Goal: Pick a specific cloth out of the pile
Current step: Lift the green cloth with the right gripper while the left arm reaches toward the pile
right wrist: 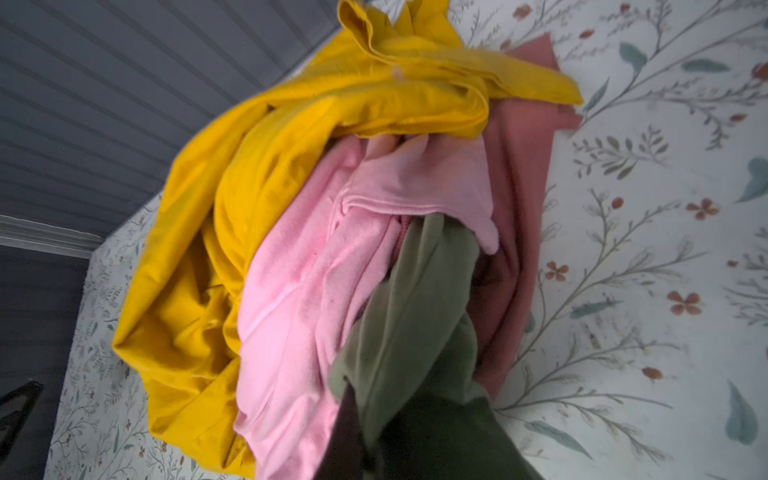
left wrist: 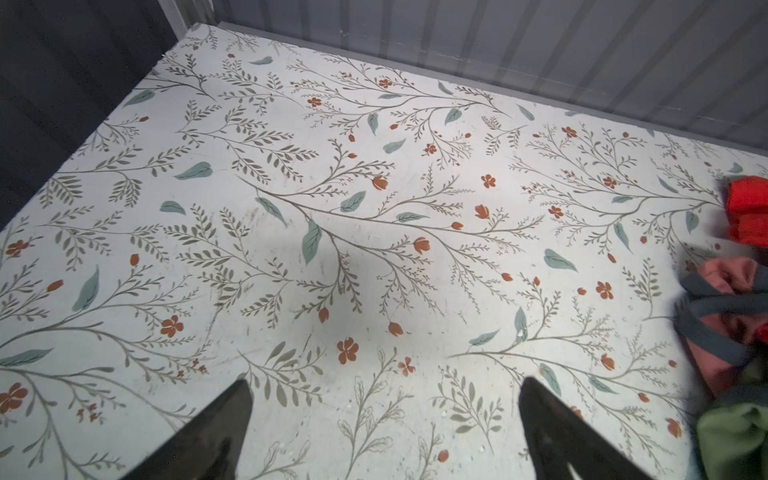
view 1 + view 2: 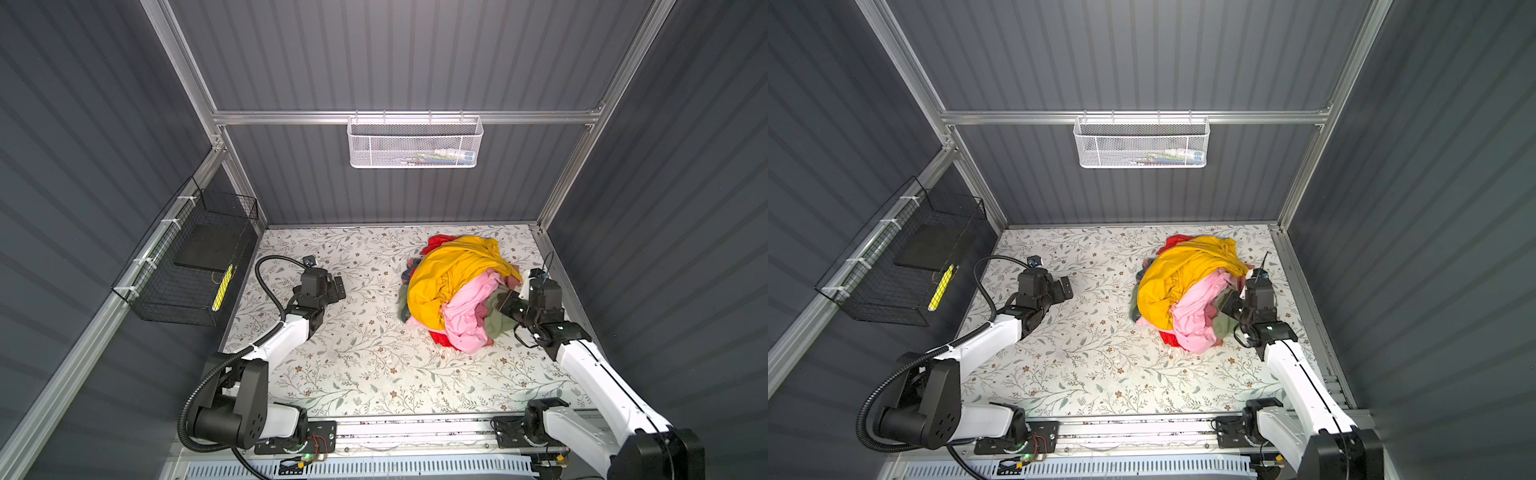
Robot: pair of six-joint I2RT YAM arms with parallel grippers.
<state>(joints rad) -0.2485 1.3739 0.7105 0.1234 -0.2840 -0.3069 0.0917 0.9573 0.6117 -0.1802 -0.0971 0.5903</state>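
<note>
Between my right pincer point(image 3: 504, 306) tips: sage-green cloth point(image 1: 415, 311), clamped tight | just beyond: pile point(image 3: 449, 282), pink garment point(image 1: 311, 291) touching cloth | my left pincer point(image 2: 385, 384) spread wide over table point(image 2: 332, 208)

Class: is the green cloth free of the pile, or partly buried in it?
Partly buried: the green cloth runs under the pink garment; the right gripper is shut on its exposed end.
</note>
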